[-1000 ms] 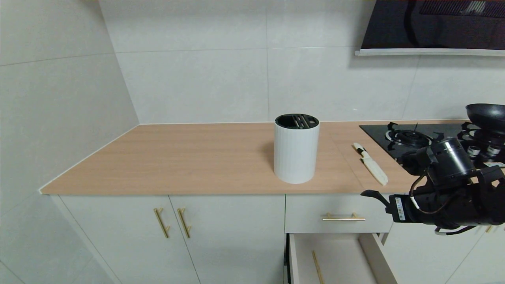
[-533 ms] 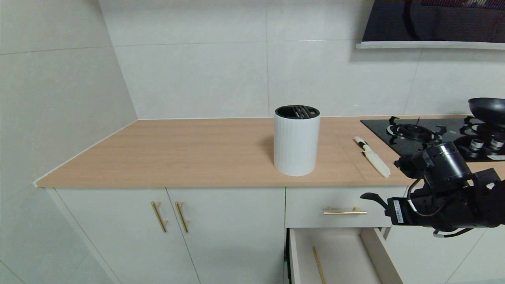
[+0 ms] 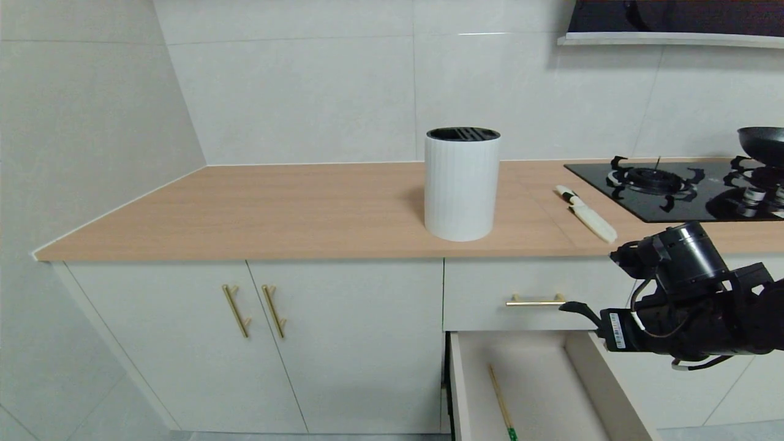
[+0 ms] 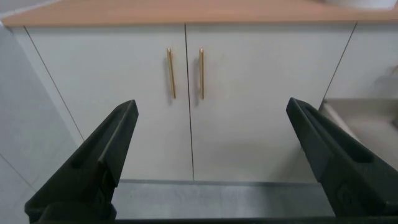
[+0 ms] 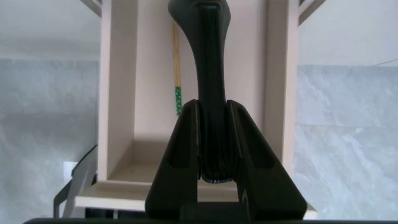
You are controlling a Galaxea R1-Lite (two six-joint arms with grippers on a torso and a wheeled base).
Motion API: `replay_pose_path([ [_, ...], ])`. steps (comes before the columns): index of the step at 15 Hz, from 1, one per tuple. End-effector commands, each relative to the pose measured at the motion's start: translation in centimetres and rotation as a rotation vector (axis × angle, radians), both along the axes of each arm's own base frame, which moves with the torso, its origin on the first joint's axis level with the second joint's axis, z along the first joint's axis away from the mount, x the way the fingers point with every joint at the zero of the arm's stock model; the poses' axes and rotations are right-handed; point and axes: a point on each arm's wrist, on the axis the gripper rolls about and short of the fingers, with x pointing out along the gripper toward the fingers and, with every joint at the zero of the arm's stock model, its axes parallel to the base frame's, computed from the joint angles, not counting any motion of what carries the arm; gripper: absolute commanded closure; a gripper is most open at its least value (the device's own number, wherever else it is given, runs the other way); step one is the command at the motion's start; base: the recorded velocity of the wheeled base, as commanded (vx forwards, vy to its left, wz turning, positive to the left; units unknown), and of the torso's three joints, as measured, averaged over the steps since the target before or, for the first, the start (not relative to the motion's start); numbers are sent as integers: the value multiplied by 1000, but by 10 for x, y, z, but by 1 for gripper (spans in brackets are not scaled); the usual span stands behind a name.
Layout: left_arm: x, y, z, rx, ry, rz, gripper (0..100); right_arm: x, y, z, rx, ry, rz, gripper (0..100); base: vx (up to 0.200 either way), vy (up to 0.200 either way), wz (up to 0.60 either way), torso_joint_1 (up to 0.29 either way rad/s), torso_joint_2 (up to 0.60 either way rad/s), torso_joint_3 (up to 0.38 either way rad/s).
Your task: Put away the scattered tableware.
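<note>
My right gripper (image 3: 605, 324) is shut on a black utensil (image 3: 577, 307) and holds it over the open drawer (image 3: 458, 380). In the right wrist view the black utensil (image 5: 208, 68) runs out from between my fingers (image 5: 184, 134) above the drawer's floor (image 5: 249, 74). A green-tipped chopstick (image 3: 501, 401) lies in the drawer. A pale knife (image 3: 587, 213) lies on the wooden counter (image 3: 275, 208), right of a white cylindrical holder (image 3: 460, 184). My left gripper (image 4: 211, 155) stands open, low in front of the cabinet doors (image 4: 186, 87).
A black gas hob (image 3: 674, 187) with a dark pan (image 3: 762, 141) takes up the counter's right end. A shut drawer with a gold handle (image 3: 535, 301) sits just above the open one. Tiled walls close the back and the left side.
The head view has dropped, so the counter sits higher in the picture and more of the open drawer shows. My right gripper has kept its height, still shut on the black utensil.
</note>
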Motion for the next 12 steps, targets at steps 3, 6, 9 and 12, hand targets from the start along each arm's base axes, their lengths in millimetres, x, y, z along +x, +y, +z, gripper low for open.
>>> replay_pose_path([
  [3, 0, 0, 0, 0, 0, 1, 0, 2, 1, -5, -9, 18, -1, 100, 0, 0, 0, -186, 481, 287],
  [6, 0, 0, 0, 0, 0, 1, 0, 1, 1, -7, -12, 24, 1, 100, 0, 0, 0, -168, 474, 297],
  [9, 0, 0, 0, 0, 0, 1, 0, 1, 1, -8, -22, 29, 10, 100, 0, 0, 0, -146, 458, 313],
  [12, 0, 0, 0, 0, 0, 1, 0, 0, 1, -9, -24, 32, 11, 100, 0, 0, 0, -123, 448, 320],
])
